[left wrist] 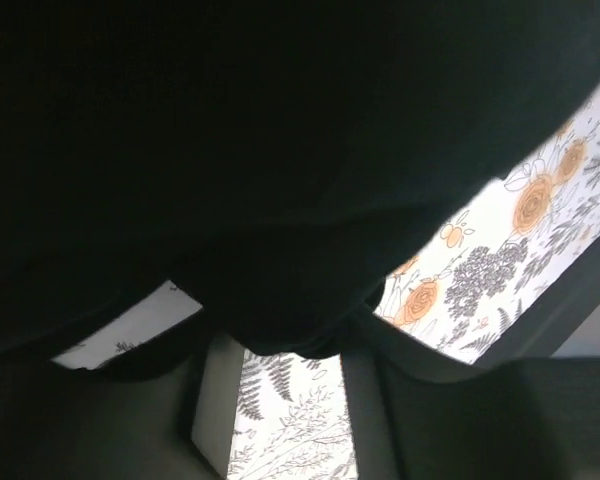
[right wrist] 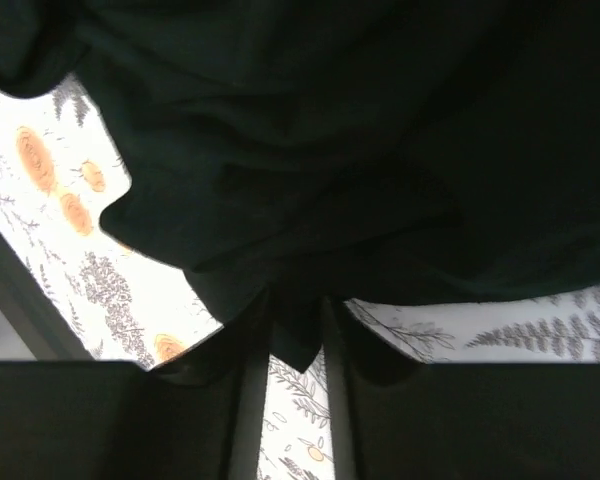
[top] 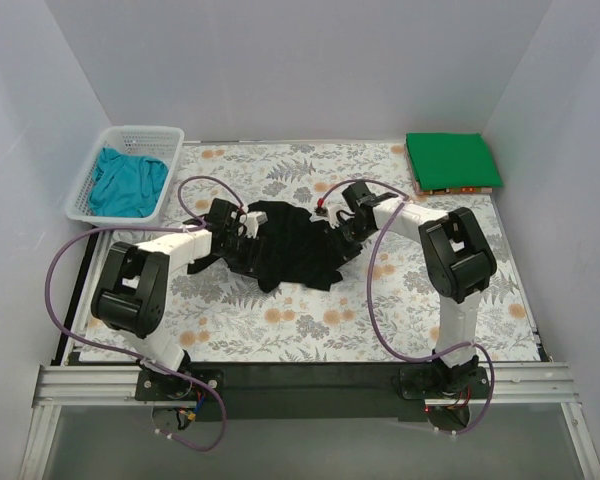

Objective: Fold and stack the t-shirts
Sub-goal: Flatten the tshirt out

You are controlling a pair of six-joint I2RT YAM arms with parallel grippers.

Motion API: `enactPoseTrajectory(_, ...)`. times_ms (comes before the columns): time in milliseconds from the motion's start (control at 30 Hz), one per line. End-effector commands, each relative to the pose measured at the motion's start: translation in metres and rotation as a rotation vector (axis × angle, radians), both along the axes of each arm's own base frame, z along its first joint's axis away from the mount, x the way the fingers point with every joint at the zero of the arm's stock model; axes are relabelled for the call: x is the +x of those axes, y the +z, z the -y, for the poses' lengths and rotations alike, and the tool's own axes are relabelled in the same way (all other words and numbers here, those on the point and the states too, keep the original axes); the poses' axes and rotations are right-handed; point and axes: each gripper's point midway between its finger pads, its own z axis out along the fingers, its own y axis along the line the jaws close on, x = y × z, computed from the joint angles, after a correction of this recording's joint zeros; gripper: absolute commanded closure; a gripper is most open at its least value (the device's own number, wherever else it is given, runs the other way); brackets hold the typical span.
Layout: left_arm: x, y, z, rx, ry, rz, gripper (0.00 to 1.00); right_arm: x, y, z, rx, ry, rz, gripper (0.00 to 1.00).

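Spreading out the black t-shirt (top: pixel 292 245) looks to be the step in hand: it lies bunched in a crumpled heap at the middle of the floral table cover (top: pixel 280 330), with the left gripper (top: pixel 238 235) at its left edge and the right gripper (top: pixel 348 218) at its right edge. From the right wrist, the jaws stand close together with a tongue of black cloth drawn down between them, so I judge them clamped on the shirt. From the left wrist, the jaws stand wider, with a fold of cloth sagging into the gap. I cannot tell whether that fold is gripped or merely draped there. The green t-shirt (top: pixel 452 160) is already a neat folded square at the far right corner, and the teal t-shirt (top: pixel 128 182) lies loose in the white basket (top: pixel 145 131) at the far left. So roughly a third of the job seems done. The next move probably calls for both arms to draw apart and lay the black cloth flat, keeping even tension so neither pinch slips, before any fold can be made.
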Motion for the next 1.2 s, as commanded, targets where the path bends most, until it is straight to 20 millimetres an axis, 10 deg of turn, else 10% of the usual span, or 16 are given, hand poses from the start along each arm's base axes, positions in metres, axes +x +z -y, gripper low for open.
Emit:
enactPoseTrajectory(0, 0.023, 0.019, 0.008, -0.015, 0.015, 0.069, 0.64, 0.023, -0.004, 0.015, -0.057, -0.060, 0.046, 0.83)
enactPoseTrajectory(133, 0.029, 0.052, 0.008, -0.035, -0.015, 0.124, 1.00, 0.034, 0.007, 0.044, -0.064, -0.116, 0.068, 0.99)
enactPoseTrajectory(500, -0.008, 0.115, -0.049, -0.048, -0.050, 0.116, 1.00, 0.040, 0.056, 0.165, -0.125, -0.244, 0.231, 0.99)
enactPoseTrajectory(767, 0.094, 0.153, -0.075, -0.076, 0.104, 0.254, 1.00, 0.087, 0.088, 0.186, -0.131, -0.297, 0.332, 0.99)
enactPoseTrajectory(900, 0.163, 0.223, -0.071, -0.163, 0.173, 0.394, 1.00, 0.130, 0.119, 0.190, -0.111, -0.350, 0.402, 0.99)
enactPoseTrajectory(933, 0.176, 0.267, -0.068, -0.193, 0.160, 0.501, 1.00, 0.137, 0.123, 0.201, -0.109, -0.381, 0.406, 0.99)
enactPoseTrajectory(1100, 0.151, 0.338, -0.072, -0.240, 0.077, 0.632, 1.00, 0.141, 0.146, 0.214, -0.082, -0.395, 0.448, 0.99)
enactPoseTrajectory(1167, 0.118, 0.316, -0.071, -0.213, -0.012, 0.593, 1.00, 0.131, 0.149, 0.218, -0.098, -0.373, 0.472, 0.99)
